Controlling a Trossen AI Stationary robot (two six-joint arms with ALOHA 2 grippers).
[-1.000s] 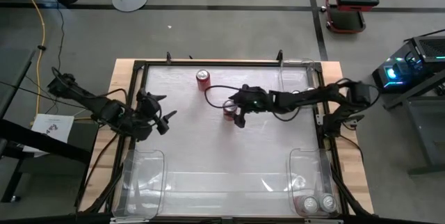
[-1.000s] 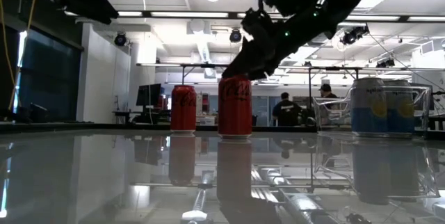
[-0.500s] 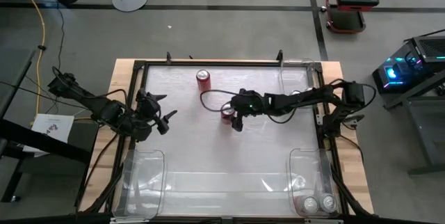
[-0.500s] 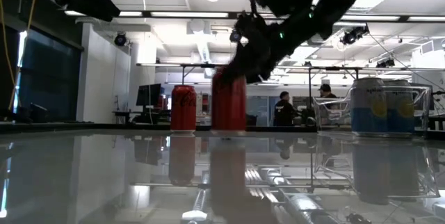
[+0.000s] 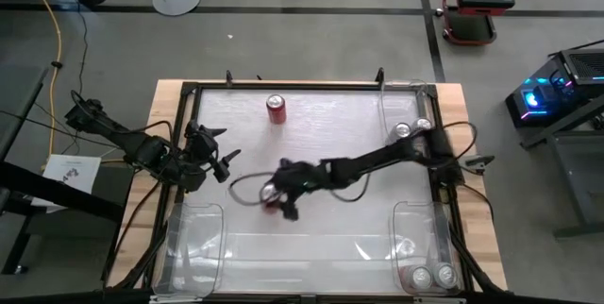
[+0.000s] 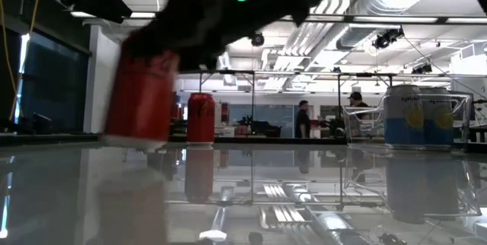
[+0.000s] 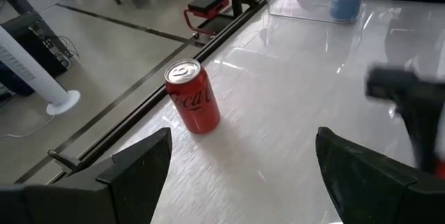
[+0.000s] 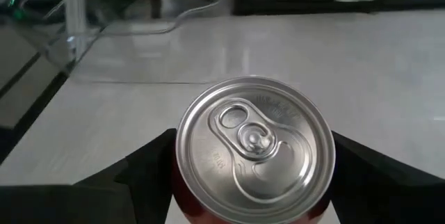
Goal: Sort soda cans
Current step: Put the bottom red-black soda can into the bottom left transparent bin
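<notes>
Right gripper (image 5: 276, 200) is clamped on 1 upright red can (image 5: 272, 199), carrying it low near the table's middle. Empty bin (image 5: 193, 238) lies just ahead on the left; left gripper (image 5: 219, 160) waits wide open nearby.

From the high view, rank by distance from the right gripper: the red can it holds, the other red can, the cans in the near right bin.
1. Held red can, between the right gripper fingers, left of centre.
2. Other red can, at the far edge.
3. Binned cans, near right corner.
</notes>
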